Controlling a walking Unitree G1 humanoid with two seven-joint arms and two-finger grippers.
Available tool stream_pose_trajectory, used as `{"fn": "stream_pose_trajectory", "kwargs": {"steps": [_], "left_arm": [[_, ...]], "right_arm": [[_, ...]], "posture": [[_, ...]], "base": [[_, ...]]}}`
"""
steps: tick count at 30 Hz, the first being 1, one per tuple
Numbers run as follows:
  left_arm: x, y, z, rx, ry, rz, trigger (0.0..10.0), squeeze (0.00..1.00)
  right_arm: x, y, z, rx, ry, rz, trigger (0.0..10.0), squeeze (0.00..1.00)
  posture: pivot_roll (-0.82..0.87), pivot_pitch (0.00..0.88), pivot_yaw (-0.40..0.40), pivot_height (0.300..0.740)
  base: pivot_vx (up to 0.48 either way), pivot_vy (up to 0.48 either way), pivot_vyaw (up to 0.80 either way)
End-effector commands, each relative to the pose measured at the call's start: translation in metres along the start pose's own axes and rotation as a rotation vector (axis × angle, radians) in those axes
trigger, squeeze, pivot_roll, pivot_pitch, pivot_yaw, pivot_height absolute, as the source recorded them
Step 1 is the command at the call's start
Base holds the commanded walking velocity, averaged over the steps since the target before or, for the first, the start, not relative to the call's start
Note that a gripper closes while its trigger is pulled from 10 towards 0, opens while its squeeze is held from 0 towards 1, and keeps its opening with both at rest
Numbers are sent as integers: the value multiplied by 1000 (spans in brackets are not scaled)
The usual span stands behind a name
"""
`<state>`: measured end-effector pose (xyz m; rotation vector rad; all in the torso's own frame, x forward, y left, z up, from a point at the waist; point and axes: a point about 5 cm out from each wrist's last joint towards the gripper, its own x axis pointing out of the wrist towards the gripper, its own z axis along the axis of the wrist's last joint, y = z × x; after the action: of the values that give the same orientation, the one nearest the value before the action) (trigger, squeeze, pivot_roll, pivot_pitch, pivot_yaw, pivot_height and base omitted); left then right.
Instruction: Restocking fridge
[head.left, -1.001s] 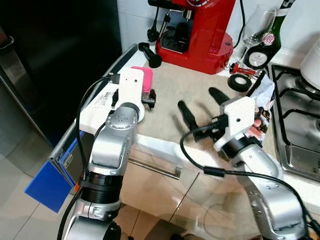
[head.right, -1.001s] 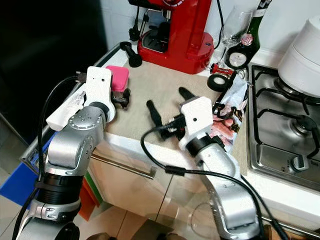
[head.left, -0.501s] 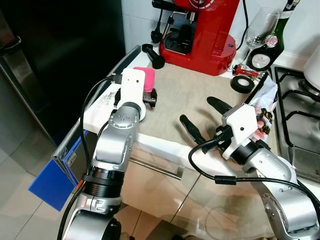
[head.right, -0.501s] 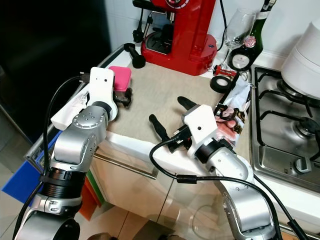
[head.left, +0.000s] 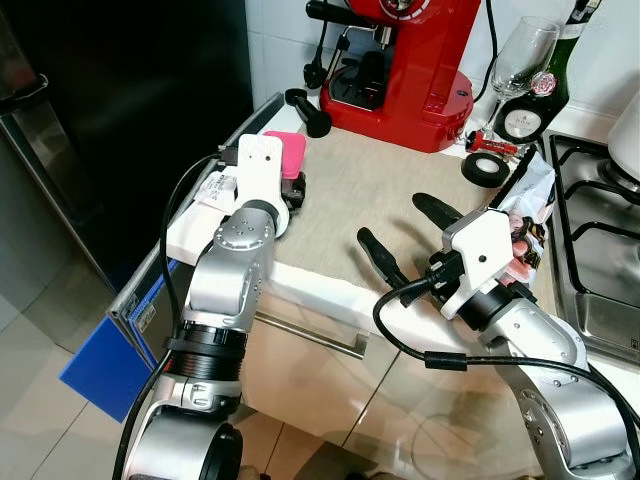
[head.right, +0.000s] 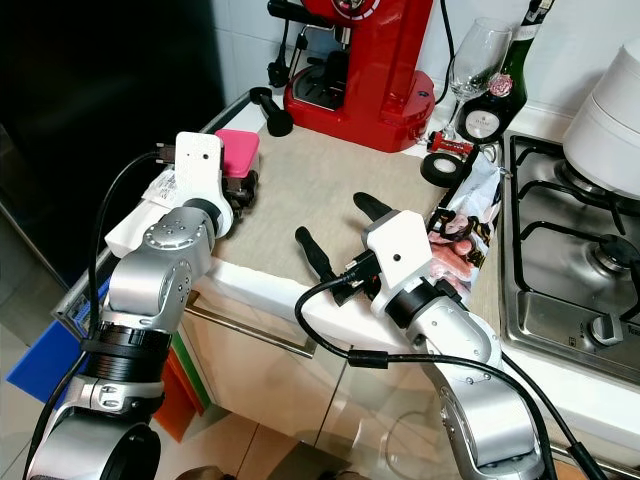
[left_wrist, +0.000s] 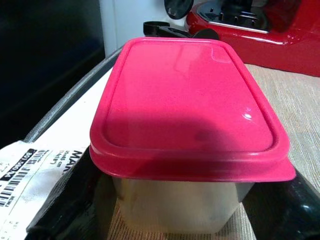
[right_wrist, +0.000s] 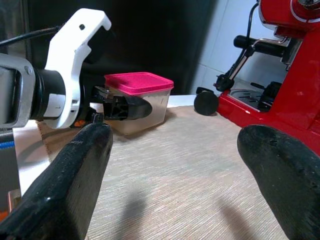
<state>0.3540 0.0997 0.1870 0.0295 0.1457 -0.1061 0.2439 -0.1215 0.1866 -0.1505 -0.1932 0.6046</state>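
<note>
Clear rectangular plastic container with pink lid (left_wrist: 192, 130) sits on the beige woven mat (head.left: 380, 190) near the left edge of the desk (head.right: 300, 290), close to the tall black fridge (head.left: 120, 110). Left gripper (right_wrist: 122, 106) is at the container: its black fingers (left_wrist: 70, 200) lie along either side of the tub's lower wall, one on each side, closed in against it; whether the pads actually press the wall cannot be told for certain. A white printed label or paper (left_wrist: 30, 170) lies just beside the container on the desk's white edge. Right gripper (head.left: 405, 228) hovers above the mat, well apart from the container, its two fingers (right_wrist: 70, 175) spread wide and holding nothing, pointing toward the left gripper. At the back of the desk stands a red espresso machine (head.left: 405, 60), with a black portafilter (head.left: 305, 108) beside it. To the right of the machine: a wine glass (head.left: 520, 50), a dark green bottle (head.left: 535, 85) and a roll of black tape (head.left: 485, 166). A crumpled printed plastic packet (head.right: 465, 225) lies beside the steel gas hob (head.right: 570, 250).
</note>
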Motion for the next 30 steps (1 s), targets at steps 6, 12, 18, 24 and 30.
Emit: {"fn": "stream_pose_trajectory", "kwargs": {"steps": [6,12,18,24,30], "left_arm": [[2,-8,-4,-37,2,-70,0,0],[3,-17,-2,-49,-24,-103,0,0],[2,-23,10,-45,-111,-151,0,0],[-4,-8,56,11,-349,-150,0,0],[-15,13,69,42,-454,-167,0,0]], "right_arm": [[-1,-2,-1,38,7,-43,10000,0],[-3,-5,-4,38,17,-74,10000,0],[-2,-8,-6,48,16,-142,10000,0],[5,-20,0,58,-34,-256,10000,0],[7,-23,3,34,-54,-240,10000,0]], "posture": [[-56,0,-37,740],[-84,0,-30,740],[-96,0,-27,740],[-82,0,-22,740],[-64,0,-20,740]], "base": [[0,0,0],[0,0,0],[0,0,0],[0,0,0],[0,0,0]]}}
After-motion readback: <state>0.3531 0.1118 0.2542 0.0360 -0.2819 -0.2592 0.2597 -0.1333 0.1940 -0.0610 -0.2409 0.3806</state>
